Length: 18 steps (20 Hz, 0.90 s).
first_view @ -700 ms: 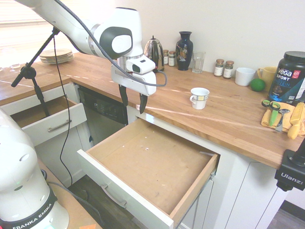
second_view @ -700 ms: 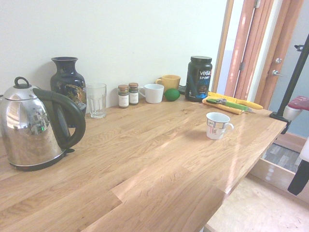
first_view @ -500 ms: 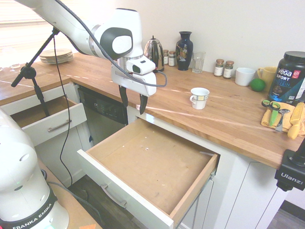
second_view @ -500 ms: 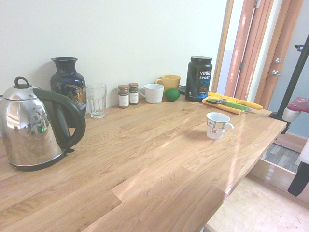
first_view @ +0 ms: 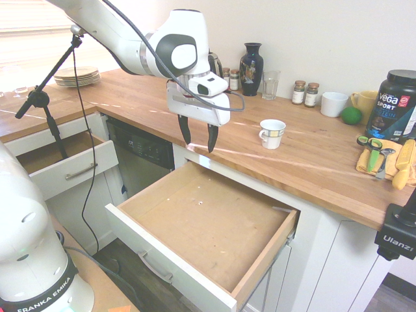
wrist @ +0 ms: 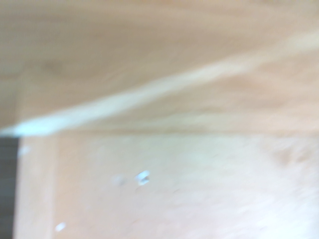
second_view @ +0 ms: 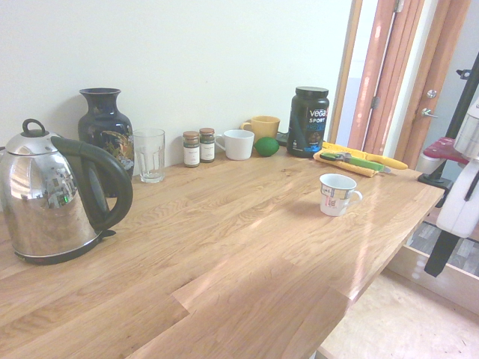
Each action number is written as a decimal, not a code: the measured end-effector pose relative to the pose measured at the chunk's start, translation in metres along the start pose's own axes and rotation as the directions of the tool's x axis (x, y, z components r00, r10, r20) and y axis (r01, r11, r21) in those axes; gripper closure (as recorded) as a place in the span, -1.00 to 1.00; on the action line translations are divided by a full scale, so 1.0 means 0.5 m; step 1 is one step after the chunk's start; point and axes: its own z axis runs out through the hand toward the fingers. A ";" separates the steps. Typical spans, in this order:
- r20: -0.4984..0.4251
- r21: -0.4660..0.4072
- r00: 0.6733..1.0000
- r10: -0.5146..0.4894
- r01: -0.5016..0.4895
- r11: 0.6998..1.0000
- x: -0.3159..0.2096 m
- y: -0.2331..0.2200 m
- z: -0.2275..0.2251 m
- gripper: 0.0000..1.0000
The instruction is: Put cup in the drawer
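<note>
Readable markings:

- Black supplement tub [first_view: 392, 104] at the far end of the worktop [first_view: 312, 162]: "Vega SPORT" in white, with "PROTEIN" beneath only partly legible; the second exterior view also shows "Vega SPORT" on the tub.
- White robot base [first_view: 32, 273] at lower left of the first exterior view: "FRANKA EMIKA" on its black band.
- Black camera mount [first_view: 396, 234] at the right edge of the same view: "Ulanzi".
- Spice jars [second_view: 199, 146]: labels too small to read.

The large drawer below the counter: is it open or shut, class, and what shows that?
Open. The drawer is pulled far out from the cabinet, so its bare wooden floor shows, with its white front panel and bar handle well forward.
</note>
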 end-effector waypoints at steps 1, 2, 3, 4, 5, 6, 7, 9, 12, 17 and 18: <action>-0.004 -0.008 1.000 0.000 0.000 1.000 0.016 -0.004 -0.008 -1.00; -0.007 -0.013 1.000 0.003 -0.003 1.000 0.031 -0.008 -0.016 -1.00; -0.010 -0.017 1.000 0.005 -0.005 1.000 0.046 -0.013 -0.024 -1.00; -0.013 -0.019 1.000 0.007 -0.008 1.000 0.060 -0.019 -0.031 -1.00; -0.014 -0.018 1.000 0.011 -0.012 1.000 0.074 -0.026 -0.037 -1.00; -0.016 -0.016 1.000 0.015 -0.016 1.000 0.089 -0.035 -0.043 -1.00; -0.018 -0.015 1.000 0.019 -0.019 1.000 0.105 -0.044 -0.047 -1.00; -0.021 -0.013 0.999 0.026 -0.026 1.000 0.135 -0.062 -0.056 -1.00; -0.016 -0.015 0.999 0.032 -0.033 0.999 0.173 -0.093 -0.070 -1.00; 0.046 0.005 0.997 0.055 -0.055 0.998 0.218 -0.141 -0.088 -1.00; 0.051 0.009 0.997 0.059 -0.059 0.998 0.230 -0.149 -0.091 -1.00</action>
